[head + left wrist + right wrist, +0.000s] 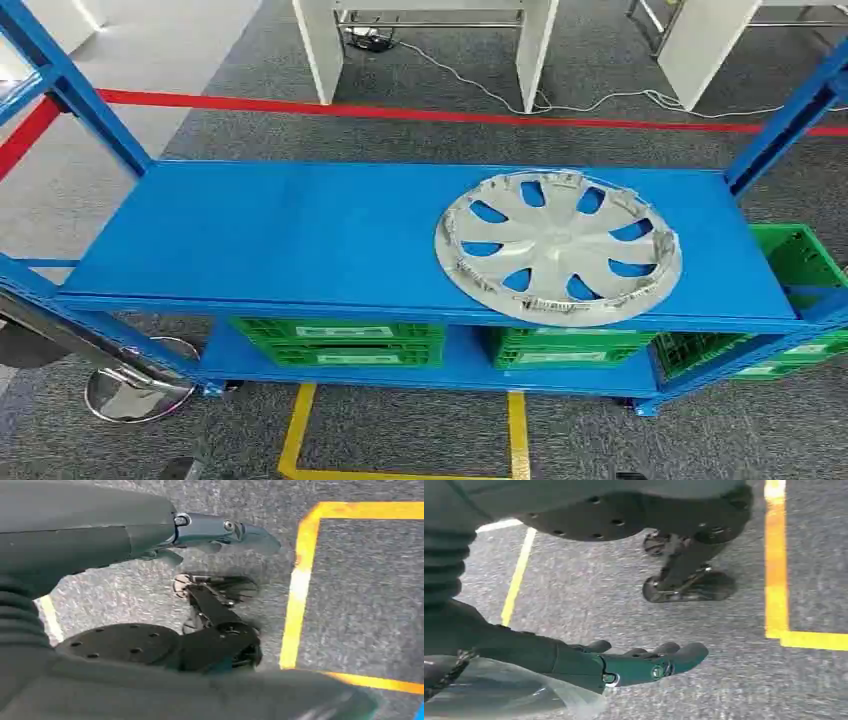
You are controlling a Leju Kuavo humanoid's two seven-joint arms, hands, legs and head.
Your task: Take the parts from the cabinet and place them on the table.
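From the head view we see the silver wheel cover (558,247) lying flat on the blue cabinet shelf (280,240), toward three o'clock of the shelf's middle and near its front edge. Green crates (340,342) sit on the lower shelf beneath, another (800,262) at the three o'clock end. Our left hand (210,532) hangs over the grey carpet (360,590) beside yellow floor tape (300,580), fingers stretched out, holding nothing. Our right hand (639,662) hangs likewise, fingers extended and empty
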